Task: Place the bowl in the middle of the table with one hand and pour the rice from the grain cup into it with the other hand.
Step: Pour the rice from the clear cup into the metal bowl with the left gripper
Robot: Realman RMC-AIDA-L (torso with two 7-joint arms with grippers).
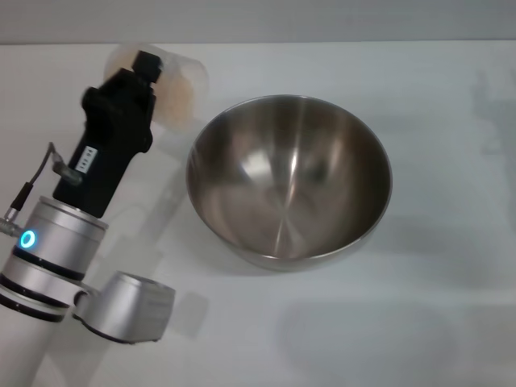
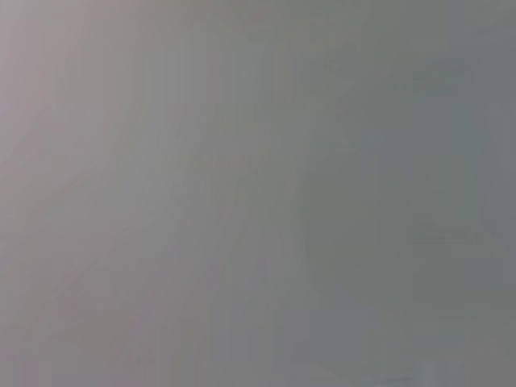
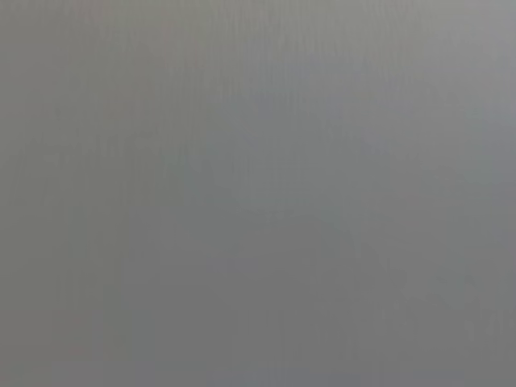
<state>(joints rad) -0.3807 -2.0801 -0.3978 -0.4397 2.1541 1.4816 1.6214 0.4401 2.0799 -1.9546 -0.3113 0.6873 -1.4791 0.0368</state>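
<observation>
The bowl [image 1: 290,181] stands upright and empty near the middle of the table [image 1: 451,322] in the head view. Behind it to the left is the grain cup [image 1: 179,85], clear plastic with beige rice [image 1: 182,95] showing through its wall. My left gripper [image 1: 147,66] reaches in from the near left, and its black body covers the cup's left side; how it meets the cup is hidden. The right gripper is out of view. Both wrist views show only a flat grey field.
The table's back edge [image 1: 322,42] runs along the top of the head view. My left arm's silver links [image 1: 56,250] lie over the near left corner. White tabletop stretches right of and in front of the bowl.
</observation>
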